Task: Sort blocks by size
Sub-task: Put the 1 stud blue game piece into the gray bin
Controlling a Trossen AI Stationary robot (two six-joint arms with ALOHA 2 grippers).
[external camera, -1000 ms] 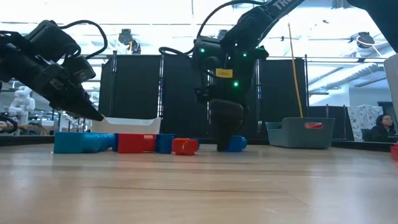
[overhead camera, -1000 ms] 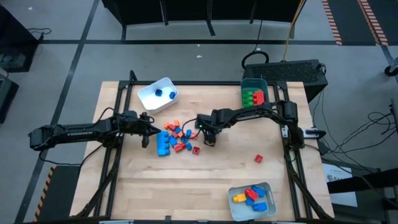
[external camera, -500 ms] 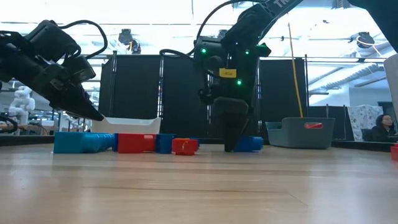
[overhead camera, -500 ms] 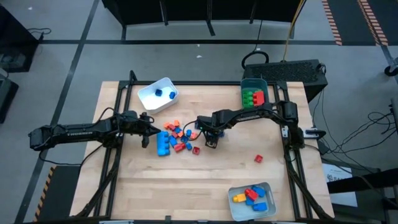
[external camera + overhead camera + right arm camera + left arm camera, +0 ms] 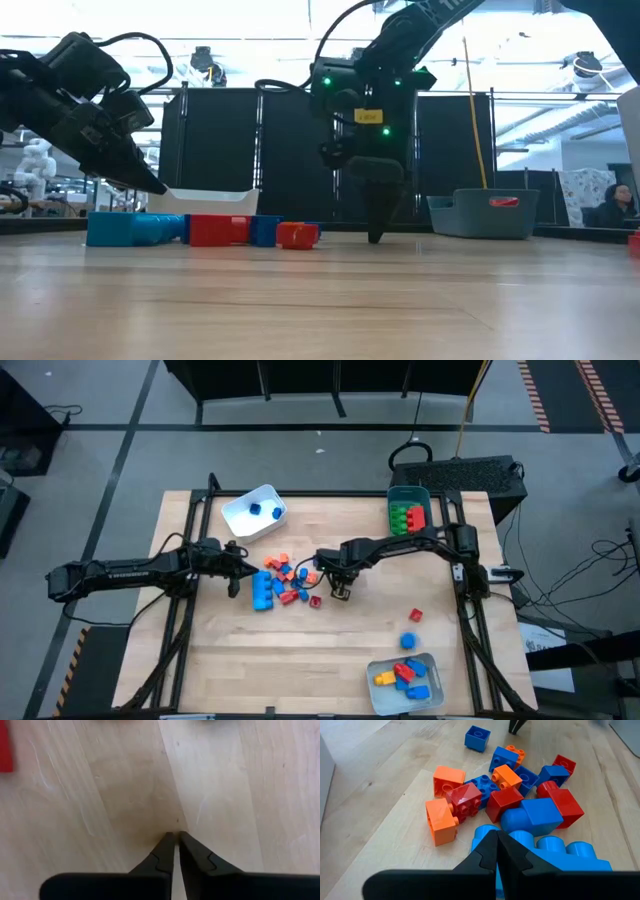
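Observation:
A pile of blocks (image 5: 282,582) in red, orange and blue lies at the table's middle, with a long blue block (image 5: 555,852) at its left end. My left gripper (image 5: 236,584) hangs shut just left of the pile, its tips (image 5: 496,836) above the long blue block and touching nothing. My right gripper (image 5: 340,593) stands shut right of the pile, pointing down, with only bare wood under its tips (image 5: 176,836). A blue block (image 5: 408,642) lies alone near the near-right tray. A small red block (image 5: 315,601) lies beside my right gripper.
A white tray (image 5: 240,520) with small blue blocks stands at the far left. A teal tray (image 5: 406,491) with green and red blocks is at the far right. A grey tray (image 5: 375,695) with mixed blocks is at the near right. A lone red block (image 5: 415,616) lies on the right.
My right gripper has shut from wide open. The blue block that stood between its fingers has slipped out toward the table's right and near edges and now lies by the near-right tray. The gripper's fingers hold nothing.

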